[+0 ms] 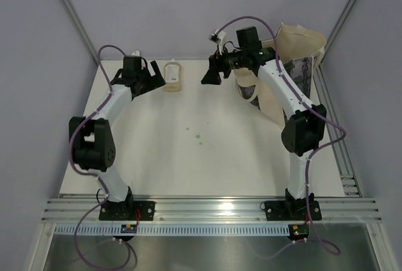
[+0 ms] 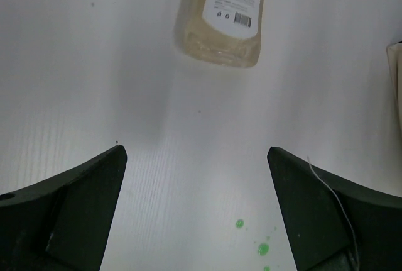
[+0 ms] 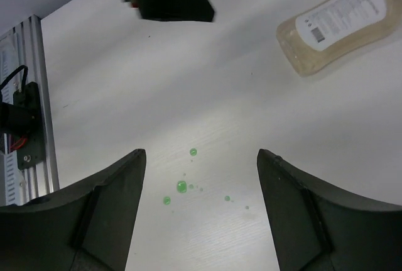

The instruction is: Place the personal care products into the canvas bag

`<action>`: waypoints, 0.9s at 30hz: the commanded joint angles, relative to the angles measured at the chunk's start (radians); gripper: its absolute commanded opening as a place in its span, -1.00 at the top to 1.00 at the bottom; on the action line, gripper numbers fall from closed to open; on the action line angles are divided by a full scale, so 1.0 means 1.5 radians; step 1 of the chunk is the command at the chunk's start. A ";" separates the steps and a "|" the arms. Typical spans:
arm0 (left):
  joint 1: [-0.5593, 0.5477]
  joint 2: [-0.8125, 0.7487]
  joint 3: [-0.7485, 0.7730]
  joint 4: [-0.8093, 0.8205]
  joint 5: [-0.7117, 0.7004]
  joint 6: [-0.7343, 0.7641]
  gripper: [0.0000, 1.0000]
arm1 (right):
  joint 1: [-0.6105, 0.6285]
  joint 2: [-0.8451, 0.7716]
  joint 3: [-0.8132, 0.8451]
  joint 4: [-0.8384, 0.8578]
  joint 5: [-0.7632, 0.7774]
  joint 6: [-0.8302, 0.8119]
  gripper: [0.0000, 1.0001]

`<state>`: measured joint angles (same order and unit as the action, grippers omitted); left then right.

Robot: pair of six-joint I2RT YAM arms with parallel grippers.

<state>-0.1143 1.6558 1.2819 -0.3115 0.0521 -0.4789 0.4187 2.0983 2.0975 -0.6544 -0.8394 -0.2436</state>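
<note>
One clear bottle (image 1: 173, 75) of pale yellowish liquid with a white label lies flat at the back of the table; its white cap is visible. It also shows in the left wrist view (image 2: 221, 16) and the right wrist view (image 3: 339, 24). The canvas bag (image 1: 295, 63), cream with dark printed panels, stands at the back right. My left gripper (image 1: 152, 76) is open and empty, just left of the bottle. My right gripper (image 1: 210, 75) is open and empty, raised between the bottle and the bag. The other products are out of view.
Small green droplets (image 1: 198, 136) spot the white table (image 1: 207, 158) near its middle; they also show in the wrist views (image 2: 251, 239) (image 3: 182, 187). Grey walls enclose the back and sides. An aluminium rail (image 1: 213, 211) runs along the near edge.
</note>
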 commanded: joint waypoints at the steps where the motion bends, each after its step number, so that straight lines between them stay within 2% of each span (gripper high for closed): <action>1: -0.013 0.163 0.180 -0.003 0.048 0.038 -0.98 | -0.003 -0.082 -0.060 -0.127 -0.085 -0.146 -0.60; 3: -0.033 0.233 0.265 -0.031 0.023 0.070 -0.98 | -0.005 -0.110 -0.090 -0.131 -0.093 -0.144 -0.60; 4: -0.040 0.296 0.345 -0.063 -0.009 0.081 -0.98 | -0.006 -0.134 -0.120 -0.132 -0.096 -0.144 -0.60; 6: -0.061 0.348 0.415 -0.089 -0.057 0.115 -0.98 | -0.007 -0.157 -0.157 -0.126 -0.101 -0.134 -0.61; 8: -0.065 0.400 0.474 -0.107 -0.114 0.109 -0.98 | -0.010 -0.184 -0.177 -0.115 -0.117 -0.122 -0.61; 11: -0.067 0.433 0.499 -0.111 -0.174 0.096 -0.98 | -0.016 -0.209 -0.207 -0.097 -0.131 -0.092 -0.60; 19: -0.086 0.607 0.748 -0.273 -0.157 0.104 -0.98 | -0.036 -0.234 -0.212 -0.061 -0.167 -0.039 -0.60; 25: -0.087 0.633 0.736 -0.353 -0.154 0.079 -0.93 | -0.063 -0.242 -0.205 -0.020 -0.200 0.018 -0.60; 26: -0.087 0.633 0.731 -0.359 -0.154 0.079 -0.90 | -0.068 -0.243 -0.203 -0.020 -0.204 0.020 -0.59; 27: -0.087 0.633 0.727 -0.364 -0.155 0.079 -0.79 | -0.070 -0.244 -0.199 -0.019 -0.206 0.022 -0.60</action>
<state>-0.2413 2.5855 2.3520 -0.7406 -0.1581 -0.3561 0.3290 1.7771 1.7576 -0.7311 -1.0943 -0.2546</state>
